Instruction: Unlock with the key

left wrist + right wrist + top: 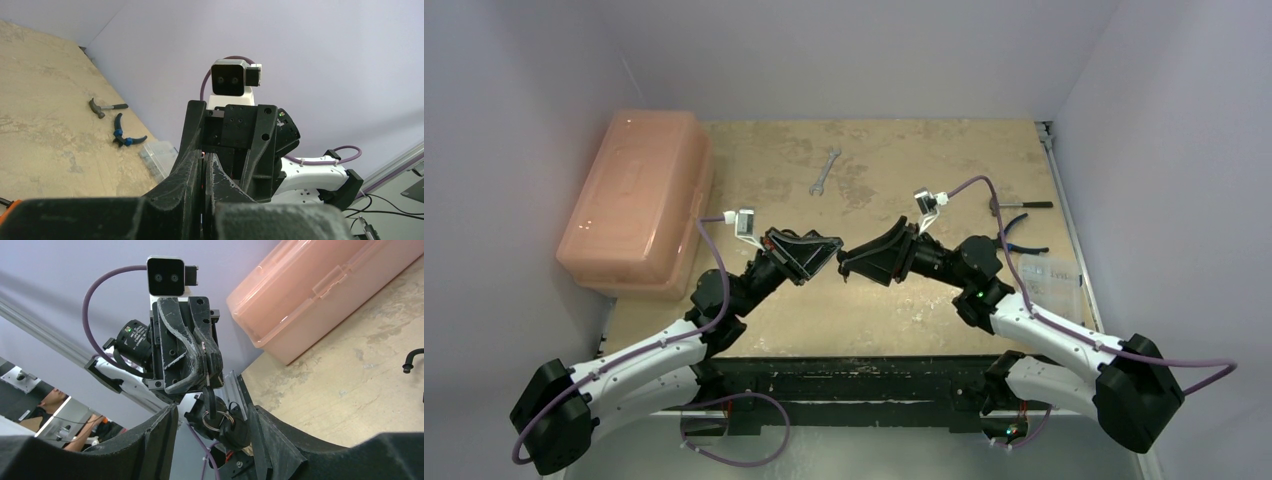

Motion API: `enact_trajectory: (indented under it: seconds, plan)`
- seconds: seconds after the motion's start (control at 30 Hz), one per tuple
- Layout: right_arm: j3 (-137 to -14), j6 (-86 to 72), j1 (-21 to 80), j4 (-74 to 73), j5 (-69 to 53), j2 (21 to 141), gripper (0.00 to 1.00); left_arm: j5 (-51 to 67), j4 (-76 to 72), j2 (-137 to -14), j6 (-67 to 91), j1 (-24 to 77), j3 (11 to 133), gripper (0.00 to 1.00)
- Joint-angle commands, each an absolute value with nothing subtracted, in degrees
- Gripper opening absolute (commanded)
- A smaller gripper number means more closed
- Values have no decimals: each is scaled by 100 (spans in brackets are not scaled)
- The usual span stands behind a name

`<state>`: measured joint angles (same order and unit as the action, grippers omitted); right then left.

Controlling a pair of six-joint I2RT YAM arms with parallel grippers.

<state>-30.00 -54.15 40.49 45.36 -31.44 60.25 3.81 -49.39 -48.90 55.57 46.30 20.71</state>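
Note:
My left gripper (832,252) and right gripper (846,262) meet tip to tip above the middle of the table. In the right wrist view the left gripper (205,384) is shut on the thin metal blade of a key. The key's black head (209,401) hangs below the fingertips. A metal ring (218,421) through that head carries a second black piece (235,433). My right gripper (212,411) stands open around this hanging bunch, its fingers (162,437) apart from it on both sides. In the left wrist view the left gripper (205,156) shows its jaws pressed together. I cannot make out a lock.
A translucent pink box (639,200) lies at the table's left edge. A wrench (824,172) lies at the back middle. A hammer (1019,205), blue-handled pliers (1019,240) and a clear small case (1052,278) lie at the right. A black hooked piece (410,360) shows at the right wrist view's edge.

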Motion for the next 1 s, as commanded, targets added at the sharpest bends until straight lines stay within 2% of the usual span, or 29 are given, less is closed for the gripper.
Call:
enact_trajectory:
  seconds: [0.0, 0.37, 0.83, 0.97]
  plan:
    - [-3302, -5370, 4061, 4668, -3135, 5997, 59, 334, -5367, -4940, 5601, 4638, 2052, 0]
    - [-3293, -5626, 4075, 5023, -3266, 6141, 48, 293, -5483, -5058, 5609, 4638, 2045, 0]
    - [-3261, -5776, 4130, 5316, -3309, 6383, 47, 132, -5585, -5156, 5631, 4644, 2018, 0]
    - [-3313, -5750, 4131, 5309, -3289, 6444, 39, 121, -5588, -5156, 5621, 4641, 2021, 0]
